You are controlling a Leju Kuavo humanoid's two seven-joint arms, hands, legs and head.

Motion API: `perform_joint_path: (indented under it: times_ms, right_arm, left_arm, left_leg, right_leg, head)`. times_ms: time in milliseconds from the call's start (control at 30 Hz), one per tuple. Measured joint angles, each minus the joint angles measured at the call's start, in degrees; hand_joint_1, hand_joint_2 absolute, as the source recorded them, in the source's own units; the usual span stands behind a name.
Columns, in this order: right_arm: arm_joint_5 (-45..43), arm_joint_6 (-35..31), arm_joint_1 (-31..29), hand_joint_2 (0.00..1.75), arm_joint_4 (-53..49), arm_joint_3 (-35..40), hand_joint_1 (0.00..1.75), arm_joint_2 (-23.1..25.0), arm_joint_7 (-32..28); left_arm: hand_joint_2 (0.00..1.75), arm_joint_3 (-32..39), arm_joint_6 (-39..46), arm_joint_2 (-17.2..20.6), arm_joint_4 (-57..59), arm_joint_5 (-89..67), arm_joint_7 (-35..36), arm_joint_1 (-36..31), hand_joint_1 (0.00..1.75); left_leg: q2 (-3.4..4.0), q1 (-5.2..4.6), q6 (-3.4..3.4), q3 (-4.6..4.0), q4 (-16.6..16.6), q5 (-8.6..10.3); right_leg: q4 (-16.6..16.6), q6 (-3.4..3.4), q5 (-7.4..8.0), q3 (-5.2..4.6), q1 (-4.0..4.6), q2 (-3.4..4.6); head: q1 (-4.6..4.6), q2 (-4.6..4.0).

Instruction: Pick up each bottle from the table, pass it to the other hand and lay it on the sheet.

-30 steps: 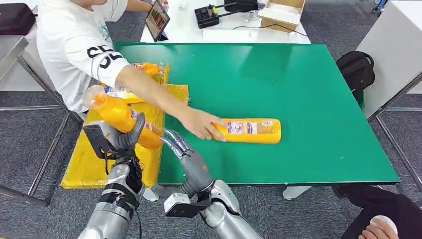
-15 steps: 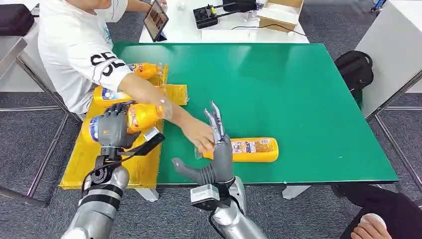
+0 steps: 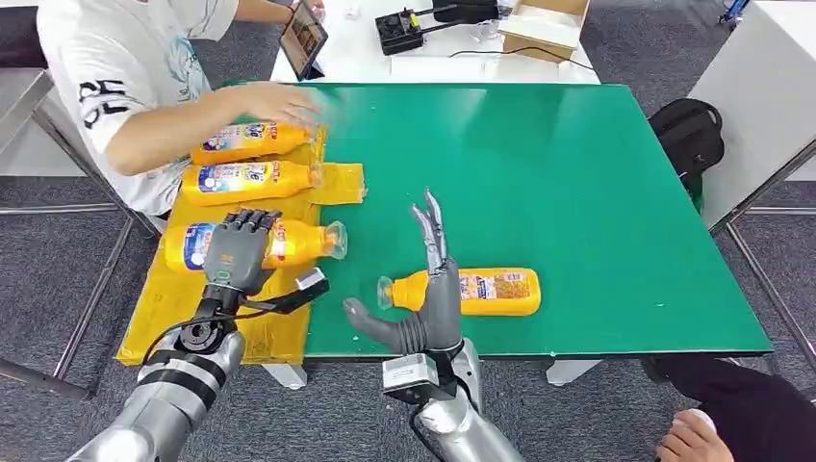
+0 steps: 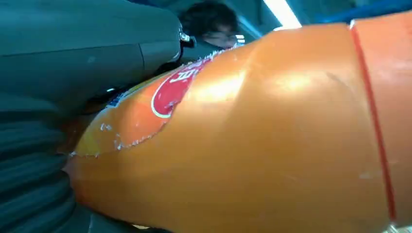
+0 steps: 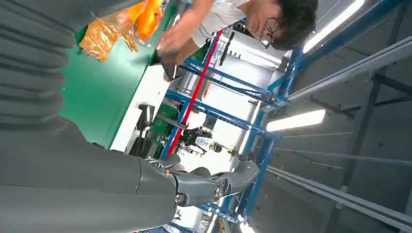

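From the head view, the left hand [image 3: 236,252] lies wrapped over an orange bottle [image 3: 289,241] lying on its side on the yellow sheet [image 3: 164,308], on the left end of the green table [image 3: 577,173]. The right hand [image 3: 428,298] stands upright at the near edge of the table, fingers spread and holding nothing, its palm just beside the neck of a second bottle [image 3: 481,291] that lies on the table with its cap [image 3: 385,292] toward the sheet. Two more bottles [image 3: 245,161] lie further up the sheet, where a person's hand [image 3: 274,99] moves just beyond the far one. A tablet [image 3: 304,38] and a box [image 3: 544,24] sit on a white desk beyond the table, well apart from the work.

The bottle on the table looks full, so fairly heavy, smooth and likely to roll; I would take it around the labelled middle rather than the narrow neck. Nothing lies between it and the right hand.

In the left wrist view the bottle's orange body [image 4: 272,145] sits tight against the grey thumb [image 4: 87,53].

In the right wrist view the right hand's dark fingers [image 5: 214,187] reach into open air, with the table edge [image 5: 104,87] and the person's arm [image 5: 187,29] beyond
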Motion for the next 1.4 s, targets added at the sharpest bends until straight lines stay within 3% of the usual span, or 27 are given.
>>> perform_joint_path:
  times_ms: [567, 733, 767, 800, 933, 967, 1400]
  right_arm:
    - [-0.7, 1.8, 0.2, 0.00, -0.3, -0.1, 0.00, -0.1, 0.0]
    - [-0.5, 3.1, 0.2, 0.00, -0.2, -0.1, 0.00, -0.1, 0.0]
    - [-0.5, 3.4, 0.2, 0.00, -0.2, -0.1, 0.00, -0.1, 0.0]
    - [-0.5, 3.5, 0.2, 0.00, -0.1, -0.1, 0.00, -0.1, 0.0]
    - [-0.4, 3.7, 0.2, 0.00, 0.3, -0.1, 0.00, -0.1, 0.0]
    - [-0.4, 3.7, 0.2, 0.00, 0.5, -0.1, 0.00, -0.1, 0.0]
    - [-0.6, 3.8, 0.2, 0.00, 1.6, -0.5, 0.00, 0.3, 0.0]
  left_arm:
    - [1.75, -2.1, -0.1, 0.2, 21.2, 3.7, -1.9, -6.8, 1.75]
    - [1.75, -1.2, -4.7, 0.2, 24.2, 4.0, -1.5, -8.9, 1.75]
    - [1.75, -1.0, -5.5, 0.2, 24.6, 4.0, -1.1, -9.2, 1.38]
    - [1.75, -0.9, -6.2, 0.1, 24.9, 3.9, -0.9, -9.4, 0.00]
    - [1.75, 0.4, -7.1, 0.1, 25.5, 5.5, -0.6, -9.8, 0.00]
    - [0.00, 1.2, -6.8, 0.0, 25.5, 7.1, -1.3, -9.8, 0.00]
    - [0.00, 8.5, -5.1, -1.4, 25.7, 10.0, -4.7, -9.8, 0.00]
  left_leg:
    - [-0.01, 0.01, 0.00, -0.01, 0.0, 0.00]
    - [-0.02, 0.01, 0.00, 0.02, 0.0, 0.00]
    - [-0.02, 0.01, 0.00, 0.05, 0.0, 0.00]
    - [-0.02, 0.01, 0.00, 0.07, 0.0, 0.00]
    - [0.00, 0.01, -0.01, 0.15, 0.0, 0.01]
    - [0.01, 0.01, -0.01, 0.16, 0.0, 0.01]
    - [-0.08, 0.01, -0.01, 0.15, 0.0, 0.01]
  right_leg:
    - [0.0, 0.00, 0.00, -0.01, 0.00, 0.00]
    - [0.0, 0.00, 0.00, 0.06, 0.00, -0.01]
    - [0.0, 0.00, 0.00, 0.08, 0.01, -0.01]
    - [0.0, -0.01, 0.00, 0.10, 0.01, -0.01]
    - [0.0, -0.01, 0.01, 0.16, 0.01, -0.01]
    - [0.0, -0.01, 0.01, 0.16, 0.01, -0.01]
    - [0.0, -0.01, 0.00, 0.17, 0.00, -0.01]
  head:
    - [0.00, 0.00]
    - [0.00, 0.00]
    - [0.02, 0.00]
    - [0.00, 0.00]
    - [0.00, 0.00]
    - [0.02, 0.00]
    - [0.02, 0.00]
